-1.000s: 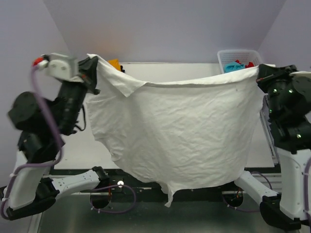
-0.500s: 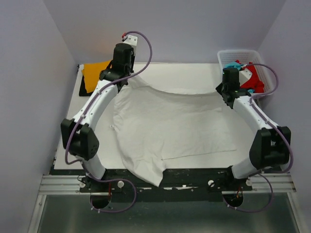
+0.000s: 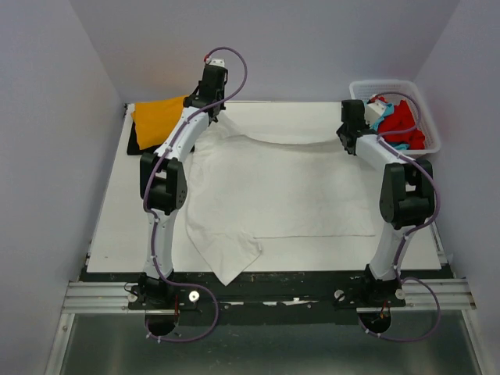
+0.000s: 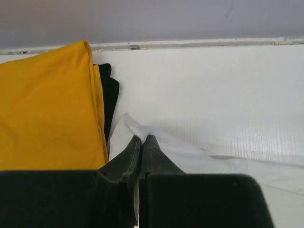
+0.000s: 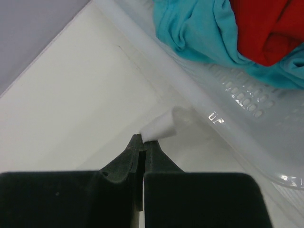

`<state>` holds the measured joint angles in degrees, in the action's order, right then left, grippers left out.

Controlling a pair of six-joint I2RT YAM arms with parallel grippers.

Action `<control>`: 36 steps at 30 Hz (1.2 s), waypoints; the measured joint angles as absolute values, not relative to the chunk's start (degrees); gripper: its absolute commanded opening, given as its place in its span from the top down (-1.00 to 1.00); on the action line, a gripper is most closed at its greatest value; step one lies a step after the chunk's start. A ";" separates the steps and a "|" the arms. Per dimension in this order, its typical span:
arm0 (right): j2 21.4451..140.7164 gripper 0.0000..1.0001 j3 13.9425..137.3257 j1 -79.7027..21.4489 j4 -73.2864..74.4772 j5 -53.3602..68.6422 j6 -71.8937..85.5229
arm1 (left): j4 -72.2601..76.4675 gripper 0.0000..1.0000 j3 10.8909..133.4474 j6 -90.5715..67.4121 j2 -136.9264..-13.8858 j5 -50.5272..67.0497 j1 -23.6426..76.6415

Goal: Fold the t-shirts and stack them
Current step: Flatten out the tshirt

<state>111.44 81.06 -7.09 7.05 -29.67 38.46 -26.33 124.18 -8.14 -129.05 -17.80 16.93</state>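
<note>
Wrinkled white t-shirt [image 3: 281, 195] spread out, far corners pinched in jaws

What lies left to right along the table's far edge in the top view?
In order: orange shirt → left end effector → white shirt → right end effector → basket.
</note>
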 measured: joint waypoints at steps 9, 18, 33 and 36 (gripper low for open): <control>104.31 0.99 77.78 -7.05 7.97 -29.69 37.43 | -24.16 1.00 106.98 -13.02 -115.79 -22.09 16.88; 69.34 0.99 73.01 -7.05 15.66 -21.37 36.84 | -22.15 1.00 83.72 -20.12 -67.85 -21.63 18.39; 43.86 0.99 96.82 -7.05 31.70 -8.73 34.41 | -26.17 1.00 88.75 -24.12 -27.90 -1.69 22.74; 44.18 0.99 102.06 -7.07 33.19 -8.95 34.06 | -29.08 1.00 95.57 -24.12 -29.30 0.75 22.17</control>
